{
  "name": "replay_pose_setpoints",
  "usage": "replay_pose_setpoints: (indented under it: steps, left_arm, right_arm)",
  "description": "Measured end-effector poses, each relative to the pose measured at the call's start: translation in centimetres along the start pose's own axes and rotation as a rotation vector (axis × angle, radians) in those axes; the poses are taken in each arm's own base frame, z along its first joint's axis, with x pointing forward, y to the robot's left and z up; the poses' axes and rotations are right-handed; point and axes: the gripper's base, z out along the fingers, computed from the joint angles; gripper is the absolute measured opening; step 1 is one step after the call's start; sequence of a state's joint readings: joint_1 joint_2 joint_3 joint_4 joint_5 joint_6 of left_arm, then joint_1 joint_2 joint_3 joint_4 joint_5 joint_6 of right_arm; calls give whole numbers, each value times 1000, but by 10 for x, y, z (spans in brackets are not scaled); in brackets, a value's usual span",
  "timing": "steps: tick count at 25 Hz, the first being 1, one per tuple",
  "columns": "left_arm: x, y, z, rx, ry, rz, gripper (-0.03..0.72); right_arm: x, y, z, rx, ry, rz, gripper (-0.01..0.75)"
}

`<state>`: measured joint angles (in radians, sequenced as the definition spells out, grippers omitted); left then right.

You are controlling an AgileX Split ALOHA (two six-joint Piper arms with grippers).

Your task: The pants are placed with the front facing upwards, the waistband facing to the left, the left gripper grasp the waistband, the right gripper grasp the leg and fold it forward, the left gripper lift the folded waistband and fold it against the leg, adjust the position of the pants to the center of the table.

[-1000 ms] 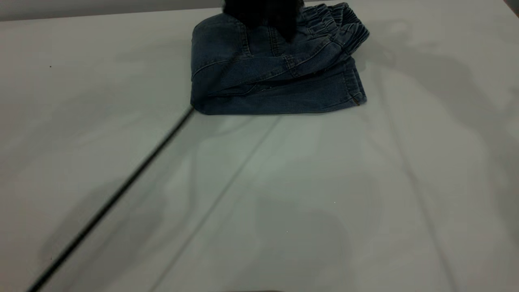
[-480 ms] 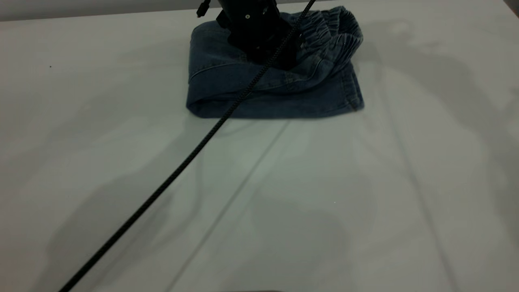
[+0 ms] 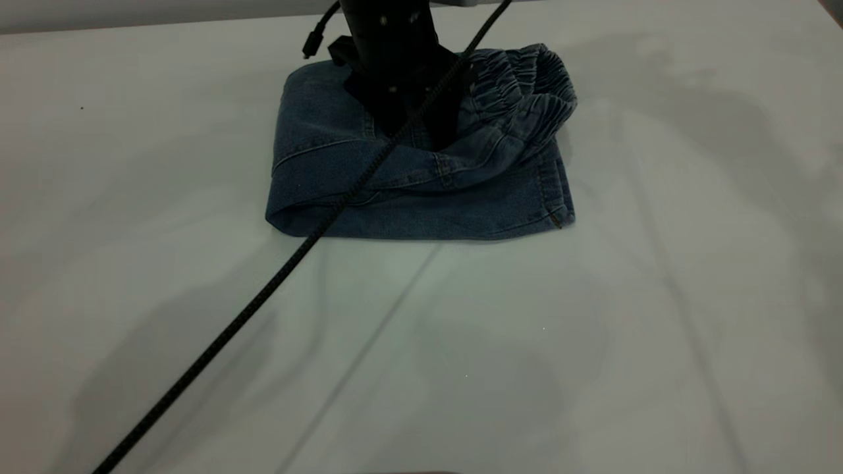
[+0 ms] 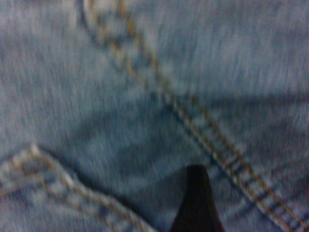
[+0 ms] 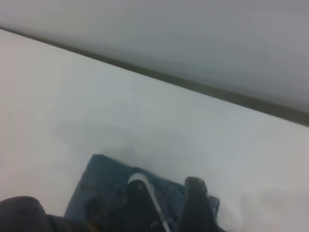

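The blue denim pants (image 3: 428, 210) lie folded in a thick stack on the far half of the white table (image 3: 527, 362). Their ruffled waistband (image 3: 527, 85) is folded on top and points right. My left gripper (image 3: 421, 131) stands straight down on the top layer, just left of the waistband, with its lower end sunk in the cloth. In the left wrist view denim (image 4: 145, 72) with tan stitching fills the picture behind a black tip of that gripper (image 4: 195, 208). My right gripper (image 5: 195, 208) is outside the exterior view and shows over a corner of the pants (image 5: 101, 183).
A thin black braided cable (image 3: 263, 296) slants across the pants and down over the table to the near left. The table's far edge (image 5: 193, 84) runs behind the pants. Bare tabletop (image 5: 96, 96) lies around the pants.
The pants have slid toward the near side of the table and slightly left, together with the left gripper on them. More of that gripper now shows.
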<state>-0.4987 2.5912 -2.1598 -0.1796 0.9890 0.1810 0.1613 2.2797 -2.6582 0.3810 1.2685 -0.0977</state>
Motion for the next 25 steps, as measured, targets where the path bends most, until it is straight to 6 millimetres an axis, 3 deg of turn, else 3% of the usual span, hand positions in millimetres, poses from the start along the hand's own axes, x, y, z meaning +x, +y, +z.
replay_pose_setpoints:
  steps: [6, 11, 17, 25]
  left_arm:
    - [-19, -5, -41, 6, -5, -25, 499]
    - [-39, -5, -87, -70, -132, 20, 499]
    - [-45, -12, -162, -116, -271, 46, 499]
    - [-35, -30, -274, -137, -476, 70, 499]
  right_arm:
    - [-10, 15, -39, -2, -71, -27, 446]
    - [-17, 29, -76, -3, -134, -54, 445]
    - [-16, 49, -129, -3, -189, -74, 445]
    - [16, 68, -186, 30, -151, -68, 444]
